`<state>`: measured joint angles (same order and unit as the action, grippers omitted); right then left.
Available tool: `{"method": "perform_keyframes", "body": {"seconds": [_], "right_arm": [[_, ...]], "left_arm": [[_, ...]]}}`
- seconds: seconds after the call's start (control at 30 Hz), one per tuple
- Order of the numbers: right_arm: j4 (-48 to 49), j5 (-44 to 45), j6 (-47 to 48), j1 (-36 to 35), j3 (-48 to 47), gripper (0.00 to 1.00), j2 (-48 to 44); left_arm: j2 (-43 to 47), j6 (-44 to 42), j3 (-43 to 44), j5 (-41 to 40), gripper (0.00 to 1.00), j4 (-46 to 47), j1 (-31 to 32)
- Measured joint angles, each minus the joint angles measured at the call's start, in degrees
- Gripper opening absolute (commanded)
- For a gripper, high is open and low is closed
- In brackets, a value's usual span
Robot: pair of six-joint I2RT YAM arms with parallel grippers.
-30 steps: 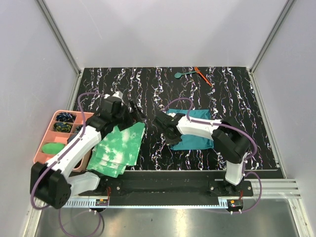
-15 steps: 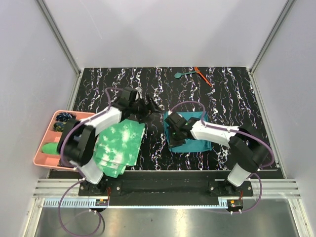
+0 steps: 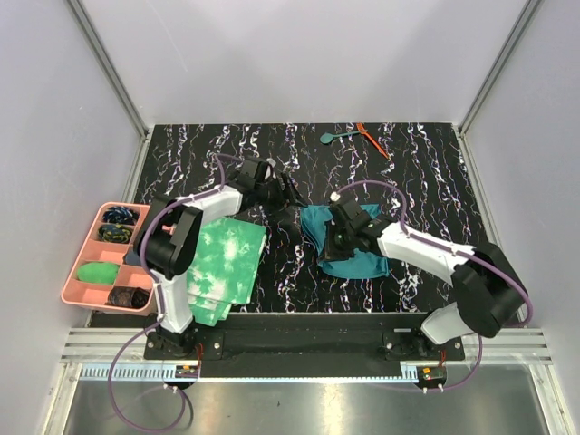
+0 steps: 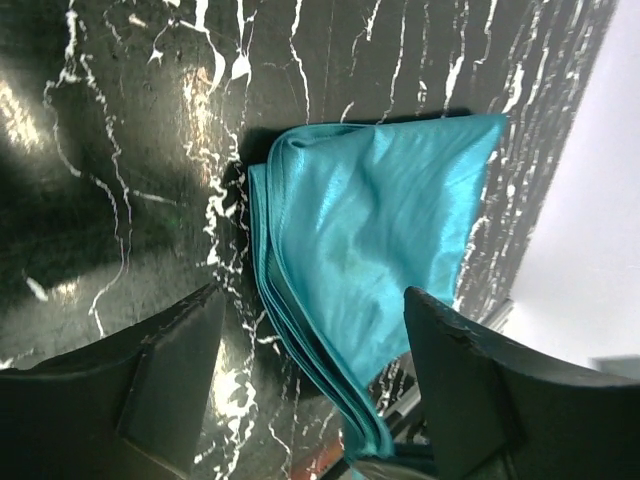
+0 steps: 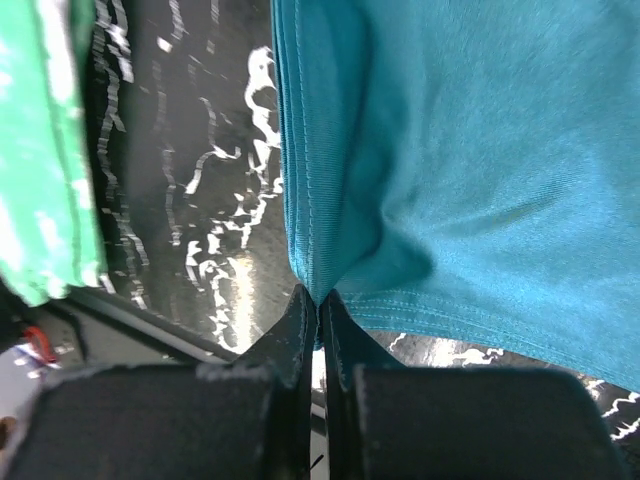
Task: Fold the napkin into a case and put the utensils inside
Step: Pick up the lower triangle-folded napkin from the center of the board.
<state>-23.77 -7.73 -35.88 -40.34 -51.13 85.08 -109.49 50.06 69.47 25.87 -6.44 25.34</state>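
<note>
The dark teal napkin [image 3: 361, 246] lies folded on the black marbled table, right of centre. My right gripper [image 3: 333, 240] is shut on its left edge and holds that edge raised; the right wrist view shows the jaws pinching the hem [image 5: 318, 300] of the napkin [image 5: 470, 160]. My left gripper [image 3: 285, 201] is open and empty just left of the napkin; in the left wrist view it [image 4: 315, 390] frames the layered cloth [image 4: 380, 240]. The teal spoon [image 3: 328, 138] and the orange-red stick [image 3: 372, 140] lie at the far edge. No finished case shows.
Light green-and-white tie-dye cloths [image 3: 220, 269] lie at the near left, and also show in the right wrist view [image 5: 45, 150]. A pink compartment tray [image 3: 91, 240] with small items stands at the left edge. Grey walls enclose the table.
My left arm has swung right from the tie-dye cloths to the napkin's left side. My right gripper has risen, lifting the napkin's left edge with it.
</note>
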Motion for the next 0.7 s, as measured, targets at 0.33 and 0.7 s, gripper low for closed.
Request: {"method": "perform_keyframes", "body": {"seconds": [0.33,0.7], "right_arm": [[0.5,-2.5,0.0,4.8,2.8,0.0,-5.3],[0.4,-4.0,0.1,9.7,5.1,0.0,-8.7]], "left_arm": [[-3.7,-5.6,6.6,-2.3,0.62,-3.3,0.5],[-10.4,-12.8,13.0,-1.9,0.65,-7.6,0.5]]}}
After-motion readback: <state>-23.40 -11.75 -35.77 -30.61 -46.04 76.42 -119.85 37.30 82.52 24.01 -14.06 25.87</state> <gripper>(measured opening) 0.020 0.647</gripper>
